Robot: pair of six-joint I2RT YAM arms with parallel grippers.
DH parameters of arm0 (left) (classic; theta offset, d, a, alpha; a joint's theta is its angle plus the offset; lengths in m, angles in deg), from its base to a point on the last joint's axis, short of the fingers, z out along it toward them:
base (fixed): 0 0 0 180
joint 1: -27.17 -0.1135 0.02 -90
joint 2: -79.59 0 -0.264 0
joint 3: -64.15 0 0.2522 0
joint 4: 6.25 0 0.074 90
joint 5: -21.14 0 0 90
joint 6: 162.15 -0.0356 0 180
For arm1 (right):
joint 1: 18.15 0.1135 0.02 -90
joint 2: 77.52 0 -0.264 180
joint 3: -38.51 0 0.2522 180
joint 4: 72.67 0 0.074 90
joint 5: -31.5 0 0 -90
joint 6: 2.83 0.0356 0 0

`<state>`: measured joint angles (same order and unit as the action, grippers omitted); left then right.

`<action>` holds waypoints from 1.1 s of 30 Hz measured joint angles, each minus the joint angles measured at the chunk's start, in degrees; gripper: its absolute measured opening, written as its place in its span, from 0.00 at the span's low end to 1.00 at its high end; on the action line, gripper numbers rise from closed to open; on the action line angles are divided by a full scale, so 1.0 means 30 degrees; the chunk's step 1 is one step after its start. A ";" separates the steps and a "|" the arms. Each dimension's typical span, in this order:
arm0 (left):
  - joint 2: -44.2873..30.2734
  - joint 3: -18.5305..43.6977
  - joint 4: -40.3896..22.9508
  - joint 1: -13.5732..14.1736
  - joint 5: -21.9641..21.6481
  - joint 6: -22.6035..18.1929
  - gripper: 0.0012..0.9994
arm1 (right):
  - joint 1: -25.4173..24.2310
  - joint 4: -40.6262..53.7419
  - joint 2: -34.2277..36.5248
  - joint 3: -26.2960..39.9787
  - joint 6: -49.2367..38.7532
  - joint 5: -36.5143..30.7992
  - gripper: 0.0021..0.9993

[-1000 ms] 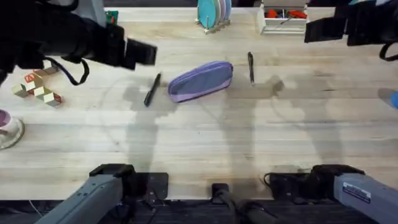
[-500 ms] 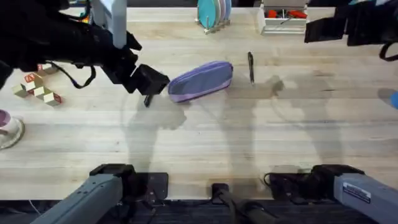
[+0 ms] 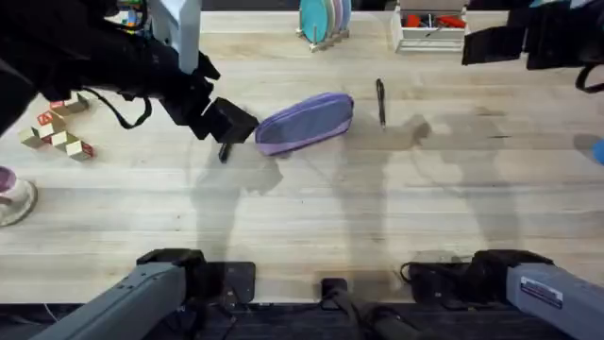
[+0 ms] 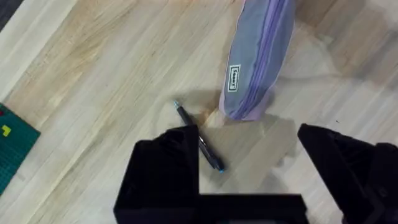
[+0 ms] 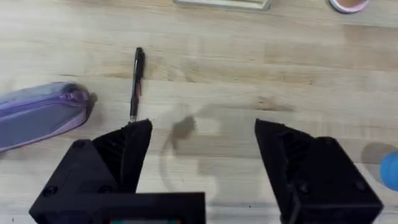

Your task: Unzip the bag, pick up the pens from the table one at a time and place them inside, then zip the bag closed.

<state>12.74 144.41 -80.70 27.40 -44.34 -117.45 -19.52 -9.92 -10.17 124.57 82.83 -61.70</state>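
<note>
Fingers of our left hand (image 4: 249,171) are standing wide apart and empty, hanging over the end of the soft lavender-purple fabric pouch (image 4: 258,56), which is lying zipped shut on the pale wood butcher-block tabletop (image 3: 377,217) just ahead of that hand. We are judging that the hand is positioned there to pin or grip that end so the zipper can be worked. One slim black stick pen (image 4: 199,138) is lying flat right under the hand, partly behind one finger and close beside the pouch's end, touching it or not we cannot tell.

Our right hand (image 5: 202,155) is hovering high, also spread wide and carrying nothing. A second slim black pen (image 5: 136,84) is lying beyond it, just past the pouch's other end and apart from it.

We are counting one pouch, two pens, two hands; neither pen is inside, so unzipping comes first.
</note>
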 joint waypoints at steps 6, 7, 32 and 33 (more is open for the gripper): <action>0.0000 0.0000 -0.0547 0.0000 0.0121 -0.0294 1.00 | 0.0000 0.0000 0.0006 0.0000 0.0000 0.0000 1.00; -0.0003 0.0000 -0.0698 0.0000 0.0124 -0.0487 1.00 | 0.0000 0.0000 0.0003 0.0000 0.0000 0.0000 1.00; -0.7285 -0.0004 0.0706 0.0132 0.2037 -0.4084 1.00 | 0.0000 0.0000 0.0000 0.0000 0.0000 0.0000 1.00; -0.7525 -0.0001 0.0888 0.0229 0.2086 -0.4143 1.00 | 0.0000 0.0000 0.0000 0.0000 0.0000 0.0000 1.00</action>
<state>-9.83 144.41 -78.03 28.08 -38.08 -129.88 -19.52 -9.92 -10.17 124.57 82.83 -61.70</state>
